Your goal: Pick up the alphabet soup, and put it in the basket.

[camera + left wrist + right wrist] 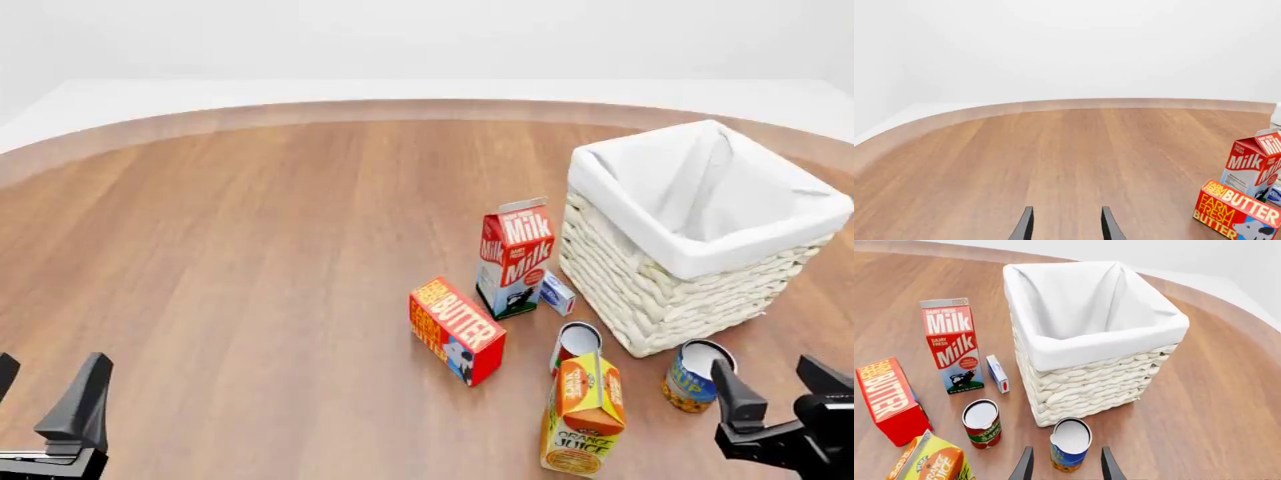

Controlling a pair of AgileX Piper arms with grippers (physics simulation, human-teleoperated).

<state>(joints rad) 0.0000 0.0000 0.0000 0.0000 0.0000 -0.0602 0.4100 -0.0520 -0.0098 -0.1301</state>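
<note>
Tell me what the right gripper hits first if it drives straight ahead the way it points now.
Most likely the alphabet soup: in the right wrist view the can stands just ahead of the open right gripper, roughly centred between the fingers. Behind it stands the basket. How far ahead the can is remains unclear.

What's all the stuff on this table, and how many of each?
Basket: one, white wicker with cloth lining, right side.
Alphabet soup: one, blue and yellow can, by the basket's near corner.
Red-labelled can: one, left of the soup.
Milk carton: one, red and white, left of basket.
Small white box: one, between milk and basket.
Butter box: one, red and yellow, centre.
Orange juice carton: one, yellow-orange, nearest.
Table: one, brown wood.
Left gripper: one, black, open.
Right gripper: one, black, open.
</note>
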